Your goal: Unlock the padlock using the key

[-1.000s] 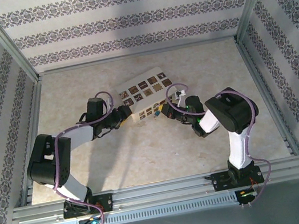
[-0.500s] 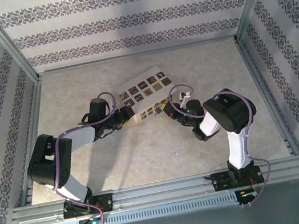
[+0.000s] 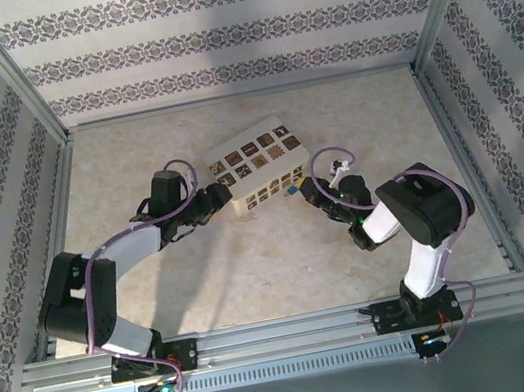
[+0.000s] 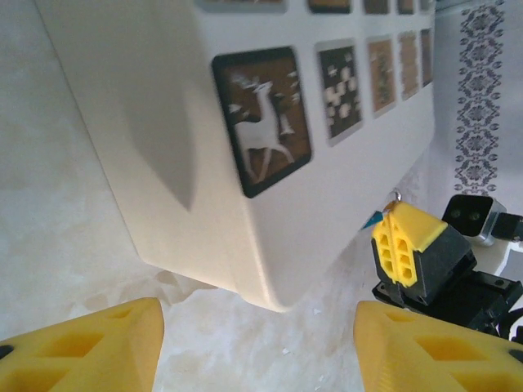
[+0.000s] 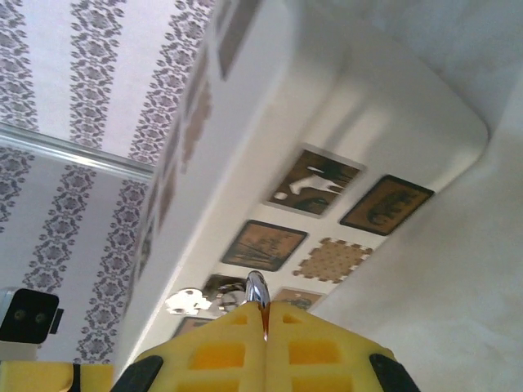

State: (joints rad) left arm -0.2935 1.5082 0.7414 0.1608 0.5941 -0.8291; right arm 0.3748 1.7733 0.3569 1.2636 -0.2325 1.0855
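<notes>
My right gripper [image 5: 265, 320] is shut on the padlock [image 5: 256, 287]; its silvery curved loop juts out between the yellow fingertips. A blue corner of the padlock [image 4: 375, 220] shows beside that gripper [image 4: 404, 238] in the left wrist view, and from above the padlock [image 3: 294, 190] is a blue speck at the right gripper [image 3: 310, 191]. A small silvery piece on a ring, apparently the key [image 5: 188, 302], hangs just left of the loop. My left gripper [image 4: 257, 335] is open, its fingers either side of the near corner of the cream box [image 4: 163, 122], not touching it.
The cream box [image 3: 254, 162] with dark picture tiles lies mid-table between the two grippers, with the left gripper [image 3: 225, 196] at its left front corner. Patterned walls and metal posts close in the table [image 3: 255, 268] on three sides. A rail runs along the near edge.
The right arm's elbow has swung right and down, and its gripper has drawn slightly right along the box front. The left arm has raised its gripper a little; it has stayed at the box corner.
</notes>
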